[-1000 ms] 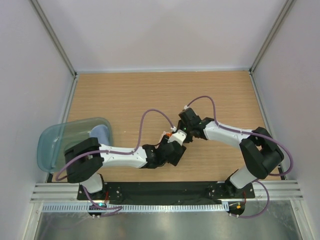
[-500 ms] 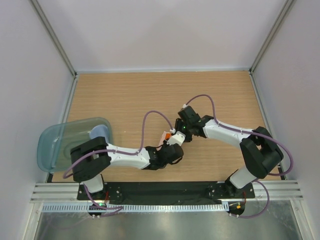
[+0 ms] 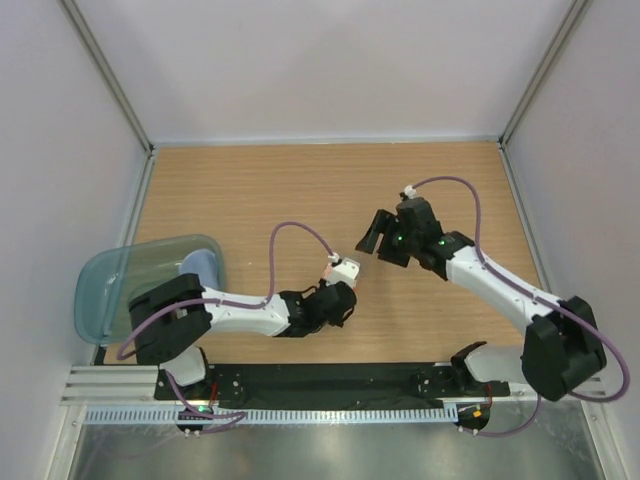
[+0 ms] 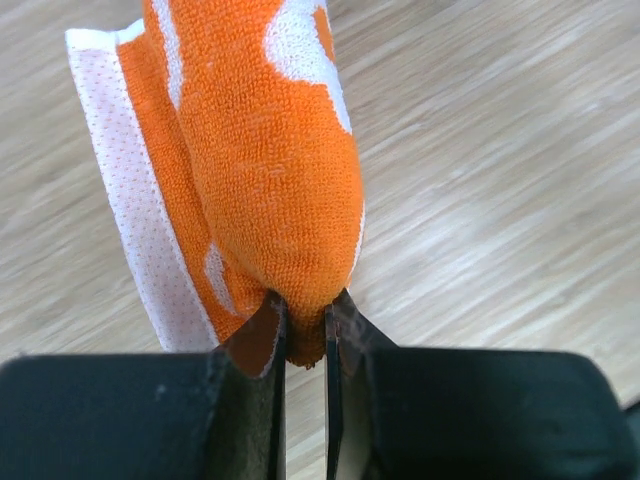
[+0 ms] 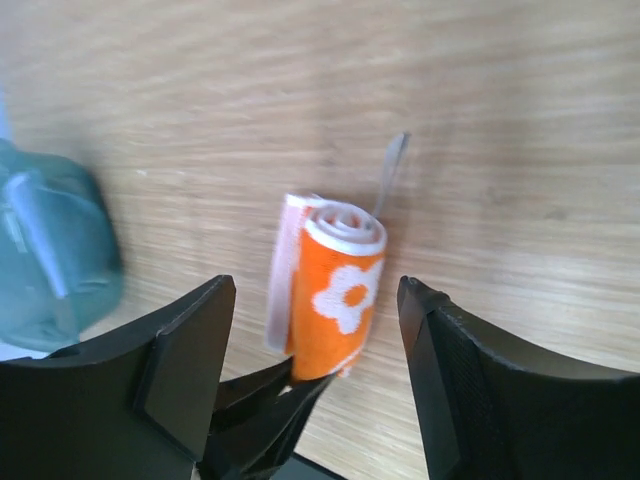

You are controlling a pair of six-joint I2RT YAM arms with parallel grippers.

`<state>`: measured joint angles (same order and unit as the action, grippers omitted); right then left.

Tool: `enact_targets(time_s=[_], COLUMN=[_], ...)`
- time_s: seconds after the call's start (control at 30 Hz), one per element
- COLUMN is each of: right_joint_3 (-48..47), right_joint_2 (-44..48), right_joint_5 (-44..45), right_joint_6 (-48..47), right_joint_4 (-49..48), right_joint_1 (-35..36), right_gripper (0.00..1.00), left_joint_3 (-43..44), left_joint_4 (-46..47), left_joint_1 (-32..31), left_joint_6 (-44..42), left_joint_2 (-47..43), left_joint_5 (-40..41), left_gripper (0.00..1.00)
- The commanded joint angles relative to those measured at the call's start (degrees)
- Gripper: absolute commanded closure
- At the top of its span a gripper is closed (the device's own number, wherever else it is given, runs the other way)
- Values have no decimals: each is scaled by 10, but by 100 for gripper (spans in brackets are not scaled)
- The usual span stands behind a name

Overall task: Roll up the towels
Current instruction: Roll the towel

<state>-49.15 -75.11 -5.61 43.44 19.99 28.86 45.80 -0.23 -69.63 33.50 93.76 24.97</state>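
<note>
A rolled orange and white flower-patterned towel (image 3: pixel 344 269) (image 4: pixel 270 150) (image 5: pixel 336 288) is in the middle of the wooden table. My left gripper (image 3: pixel 338 279) (image 4: pixel 305 318) is shut on the roll's near end, pinching the orange cloth between its fingertips. A loose white edge hangs on the roll's left side. My right gripper (image 3: pixel 377 240) (image 5: pixel 315 290) is open, a short way right of and above the roll, touching nothing. A pale blue towel (image 3: pixel 200 266) lies in the tray at the left.
A translucent blue-green tray (image 3: pixel 105 290) (image 5: pixel 45 255) sits at the table's left edge, partly over it. White walls with metal posts close in the table at the back and sides. Purple cables arch over both arms.
My right gripper has opened and pulled back to the right, away from the roll. My left gripper has shut on the roll's end.
</note>
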Motion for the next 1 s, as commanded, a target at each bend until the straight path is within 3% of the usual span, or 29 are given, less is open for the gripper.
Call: enact_targets(time_s=[0.0,0.33,0.6,0.97], right_joint_3=[33,174,240,310], right_joint_2=[71,107,68,11], right_joint_5=[-14,-63,-99,-109], right_joint_6=[-2,52,100,142], right_joint_4=[-74,-197,-332,-472], right_joint_1=[-13,-26,-26,6], right_gripper=[27,27,27,27], left_joint_3=[-51,-180,-232,-254], left_joint_4=[44,328,477,509], left_joint_1=[26,171,226,257], left_joint_6=[44,185,276,313], left_joint_2=[-20,-36,-4,18], left_joint_5=[-137,-438,-498,-500], left_gripper=[100,100,100,100])
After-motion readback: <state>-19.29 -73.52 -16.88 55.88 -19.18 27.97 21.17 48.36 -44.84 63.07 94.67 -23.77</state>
